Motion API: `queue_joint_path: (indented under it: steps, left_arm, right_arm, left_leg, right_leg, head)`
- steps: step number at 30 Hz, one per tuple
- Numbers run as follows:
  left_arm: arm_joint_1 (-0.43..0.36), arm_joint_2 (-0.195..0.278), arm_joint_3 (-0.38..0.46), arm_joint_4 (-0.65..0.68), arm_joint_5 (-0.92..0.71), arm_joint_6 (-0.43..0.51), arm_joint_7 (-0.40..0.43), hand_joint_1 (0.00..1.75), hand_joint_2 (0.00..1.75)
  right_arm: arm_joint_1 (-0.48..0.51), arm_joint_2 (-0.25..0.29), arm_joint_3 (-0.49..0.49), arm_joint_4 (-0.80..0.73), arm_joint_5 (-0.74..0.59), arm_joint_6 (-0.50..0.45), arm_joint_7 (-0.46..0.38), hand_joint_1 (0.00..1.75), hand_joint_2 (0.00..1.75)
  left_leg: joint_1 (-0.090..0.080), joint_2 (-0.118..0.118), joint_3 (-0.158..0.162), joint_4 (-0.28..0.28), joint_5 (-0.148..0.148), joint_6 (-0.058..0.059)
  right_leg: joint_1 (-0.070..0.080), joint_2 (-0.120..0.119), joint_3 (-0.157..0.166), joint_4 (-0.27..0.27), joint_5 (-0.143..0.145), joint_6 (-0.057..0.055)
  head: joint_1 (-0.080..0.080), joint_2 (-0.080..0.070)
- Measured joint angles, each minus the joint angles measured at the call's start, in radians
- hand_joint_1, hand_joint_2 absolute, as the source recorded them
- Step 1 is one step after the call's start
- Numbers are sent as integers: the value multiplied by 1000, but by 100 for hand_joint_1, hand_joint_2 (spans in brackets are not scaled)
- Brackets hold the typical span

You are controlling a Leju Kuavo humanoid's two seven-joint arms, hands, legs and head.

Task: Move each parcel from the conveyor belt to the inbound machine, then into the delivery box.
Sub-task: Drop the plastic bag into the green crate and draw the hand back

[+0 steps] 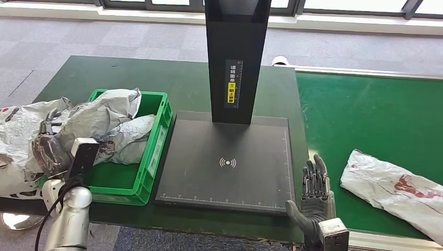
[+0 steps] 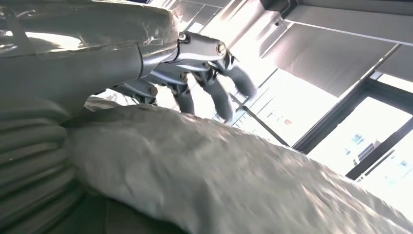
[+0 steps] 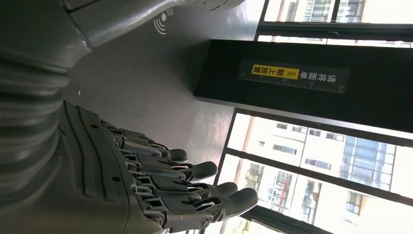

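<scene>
Inbound machine [image 1: 227,162] base: matt black plate, smooth, faint sheen toward column [image 1: 237,57]; column glossy black, paper-like label stuck on. Delivery box [image 1: 156,136] left of machine: glossy green moulded plastic. Grey parcel [image 1: 104,117] in box: crinkled plastic film, dull silver sheen. Conveyor belt [image 1: 365,115] right of machine: matt green, finely textured. White parcel [image 1: 397,188] on belt: wrinkled thin plastic, red print. Left hand [image 2: 195,63]: smooth grey metal-look. Right hand [image 1: 315,196]: dark ribbed plastic, matt
</scene>
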Motion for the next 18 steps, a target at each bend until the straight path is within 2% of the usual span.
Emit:
queue_joint_path:
  steps: [8,18]
  left_arm:
    - [138,-37,-55,-200,146,-154,49,0,0]
    - [173,-50,-144,-273,232,-282,112,0,0]
  right_arm:
    - [-7,0,-2,2,6,-1,0,0,175]
    - [-5,6,-26,-3,17,-16,0,0,175]
  left_leg:
    - [0,0,-1,0,-1,1]
    - [0,0,0,0,0,1]
  right_leg:
    - [0,0,-1,-1,0,0]
    - [0,0,0,0,0,0]
  head:
    - [0,0]
    - [0,0]
